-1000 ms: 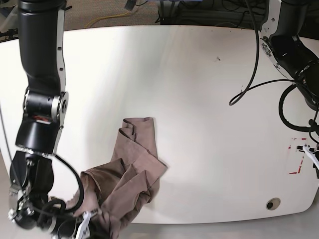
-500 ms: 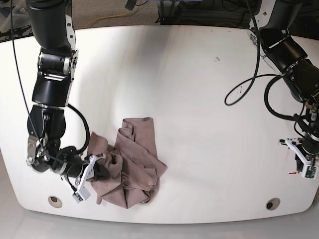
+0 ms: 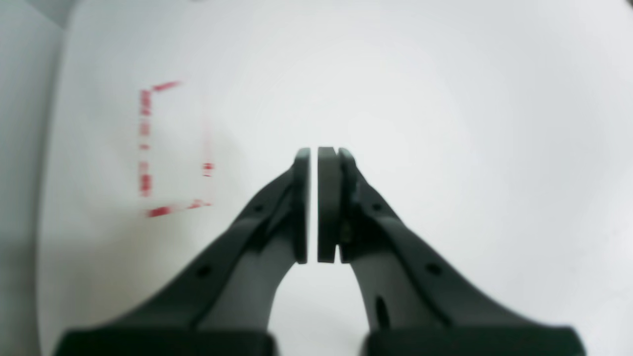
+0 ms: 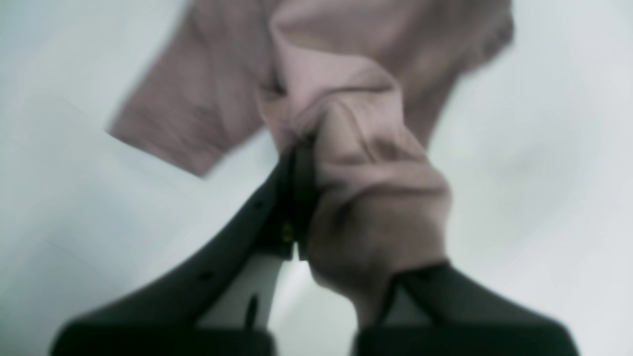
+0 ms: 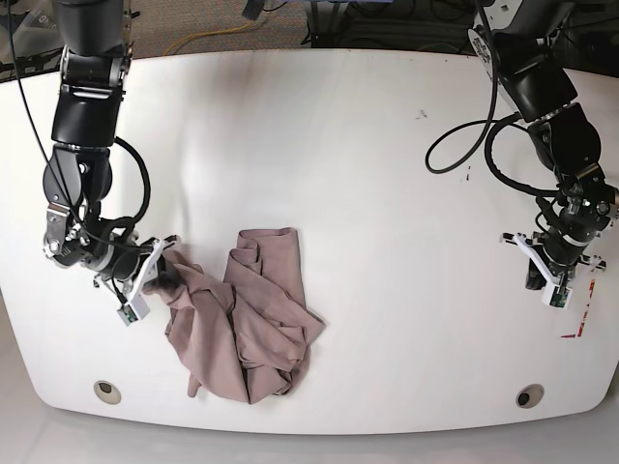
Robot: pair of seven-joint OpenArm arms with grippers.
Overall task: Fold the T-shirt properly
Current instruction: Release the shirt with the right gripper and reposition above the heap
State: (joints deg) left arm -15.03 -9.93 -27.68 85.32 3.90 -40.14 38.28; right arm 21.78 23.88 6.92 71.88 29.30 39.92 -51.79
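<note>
T-shirt (image 5: 247,324) lies crumpled on the white tabletop (image 5: 368,193), one edge pinched in the clenched right gripper (image 5: 166,275). Left gripper (image 5: 544,280), closed on nothing, hovers beside red marks (image 3: 148,148); cables (image 5: 222,34) cross the floor beyond.

- One T-shirt (image 5: 247,324), crumpled into a single heap.
- One white table (image 5: 368,193).
- Two robot arms, each with one tool: the right tool (image 5: 160,273) and the left tool (image 5: 535,275).
- Two round holes in the table's near edge: one (image 5: 107,391) on the base view's left, one (image 5: 528,395) on its right.
- One set of red marks (image 3: 163,148) on the table.
</note>
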